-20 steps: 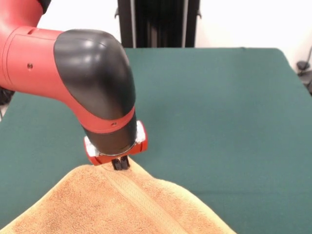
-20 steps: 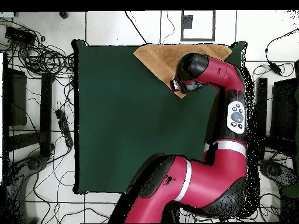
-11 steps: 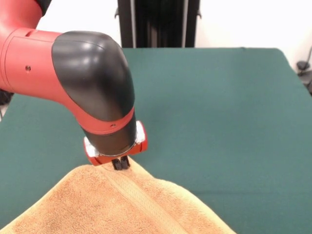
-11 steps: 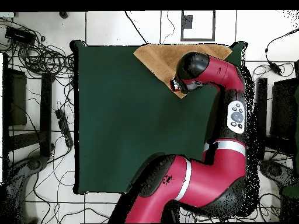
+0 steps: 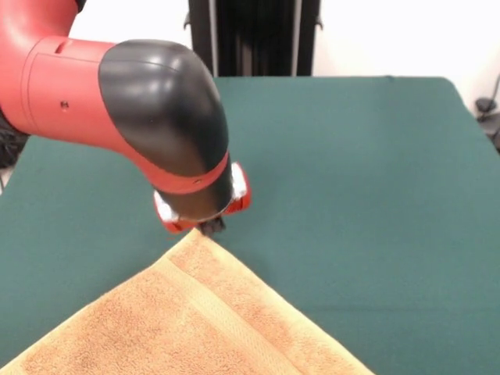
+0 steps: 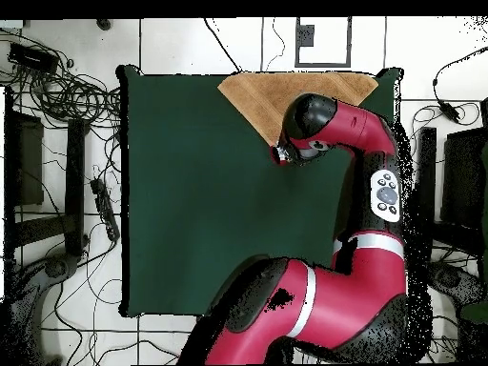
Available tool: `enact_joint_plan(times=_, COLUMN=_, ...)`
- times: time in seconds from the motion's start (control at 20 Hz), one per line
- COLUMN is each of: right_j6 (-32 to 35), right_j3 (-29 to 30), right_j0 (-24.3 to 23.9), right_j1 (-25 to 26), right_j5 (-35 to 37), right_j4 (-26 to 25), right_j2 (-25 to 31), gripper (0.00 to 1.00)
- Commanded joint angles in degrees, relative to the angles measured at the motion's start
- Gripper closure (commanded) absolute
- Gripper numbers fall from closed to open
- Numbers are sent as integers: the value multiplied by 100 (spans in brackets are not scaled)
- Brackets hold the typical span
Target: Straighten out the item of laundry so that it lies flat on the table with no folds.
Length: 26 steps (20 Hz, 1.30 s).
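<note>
We see the small orange-tan terry-cloth towel (image 5: 187, 320) lying at the near edge of the large desk covered in plain dark green cloth (image 5: 367, 187), with one corner pointing toward the middle of the desk and a paler flat woven band running across it just behind that corner. In the overhead view the towel (image 6: 267, 93) sits against the desk's edge farthest from the robot's base, partly under the arm. The black pincer (image 5: 211, 227) of the red and black arm sits right at the tip of that corner, touching it or just above it.

We judge the step in hand to be drawing this corner out, away from the edge, so the cloth spreads. To do it well we would keep the pull low and even along the desk's surface, in line with the corner's point, so the terry slides without bunching or doubling over.

We cannot tell whether the closed pincer is clamped on the hem; the wrist hides nearly all of it. The towel's lower part is cut off by the front view, so folds there cannot be judged.
</note>
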Motion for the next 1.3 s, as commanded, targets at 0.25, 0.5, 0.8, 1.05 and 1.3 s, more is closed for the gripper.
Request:
enact_joint_plan(times=0.25, right_j6=-78, right_j3=1429, right_j0=187, right_j1=-306, right_j5=973, right_j4=-138, right_j2=275, gripper=100)
enact_joint_plan(times=0.5, right_j6=-34, right_j3=1786, right_j0=152, right_j1=-522, right_j5=864, right_j4=-191, right_j2=278, gripper=100)
enact_joint_plan(times=0.8, right_j6=-77, right_j3=2111, right_j0=-59, right_j1=-936, right_j5=273, right_j4=37, right_j2=514, gripper=100)
enact_joint_plan(times=1.05, right_j6=17, right_j3=2063, right_j0=-168, right_j1=-1460, right_j5=241, right_j4=378, right_j2=731, gripper=100)
enact_joint_plan(times=1.3, right_j6=116, right_j3=1933, right_j0=-176, right_j1=-1678, right_j5=114, right_j4=408, right_j2=734, gripper=100)
